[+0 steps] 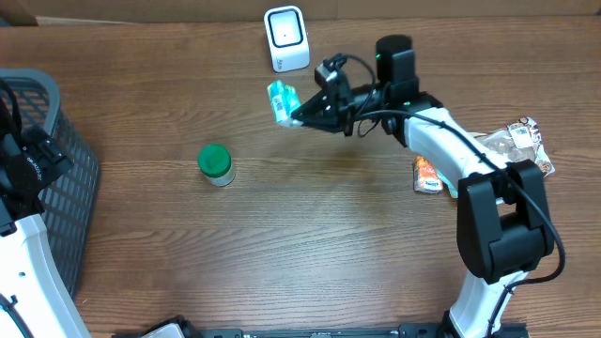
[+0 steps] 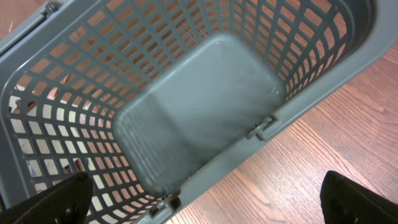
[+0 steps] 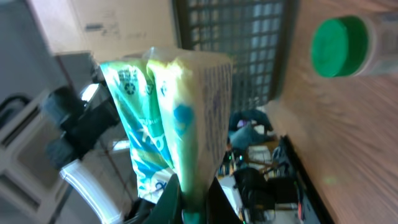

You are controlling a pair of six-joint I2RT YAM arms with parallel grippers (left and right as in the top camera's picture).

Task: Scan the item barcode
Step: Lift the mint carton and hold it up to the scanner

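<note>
Packet [image 3: 180, 112] print right wrist, scanner [image 1: 286, 38] overhead

The grey plastic lattice basket [image 1: 42, 188] runs off the overhead view's left edge. In the left wrist view, the left gripper [image 2: 205, 208] shows only two dark fingertips [image 2: 53, 199], cut off by the bottom edge. The teal-and-yellow plastic packet [image 3: 180, 112] has blurred print, and its lower end is hidden in the right gripper [image 3: 186, 208]. The small orange packet [image 1: 428, 175] lies partly hidden by the white arm link [image 1: 451, 155].
</note>
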